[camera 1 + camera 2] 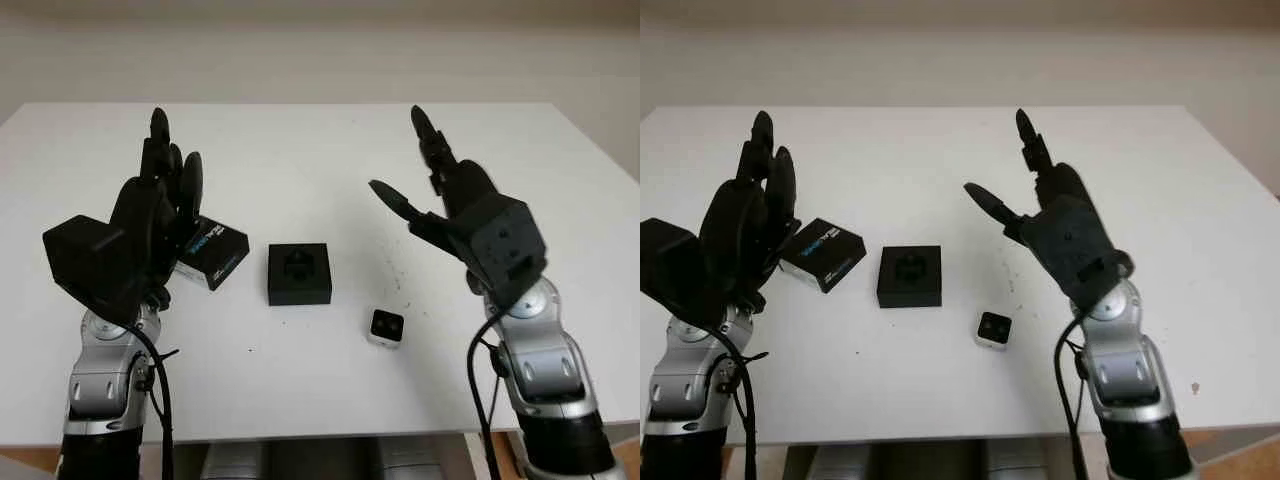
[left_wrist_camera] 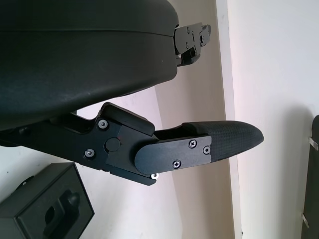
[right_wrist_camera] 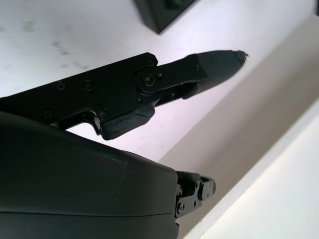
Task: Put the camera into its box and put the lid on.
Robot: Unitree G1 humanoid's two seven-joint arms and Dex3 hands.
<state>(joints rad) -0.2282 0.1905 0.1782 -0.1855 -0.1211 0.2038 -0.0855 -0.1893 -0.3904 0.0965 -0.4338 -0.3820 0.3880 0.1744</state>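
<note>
Left eye view: white surface (image 1: 300, 390) carrying three items. Camera (image 1: 385, 327), small and white-cased with a dark lens face up, near the front edge, right of centre. Box (image 1: 299, 273), black, open, moulded insert showing, just left of and behind the camera. Lid (image 1: 211, 251), black with blue lettering, left of the box, tilted, partly behind the left robot hand (image 1: 150, 225). Left robot hand raised, open, holding nothing. Right robot hand (image 1: 455, 215) raised, open, holding nothing, above and a little right of the camera; judged the nearer hand for the pickup, camera lying below and slightly inward of it. Left wrist view: box (image 2: 45, 211) seen beyond an extended finger (image 2: 219, 144). Right wrist view: finger (image 3: 209, 64) stretched past a corner of the box (image 3: 162, 12).
</note>
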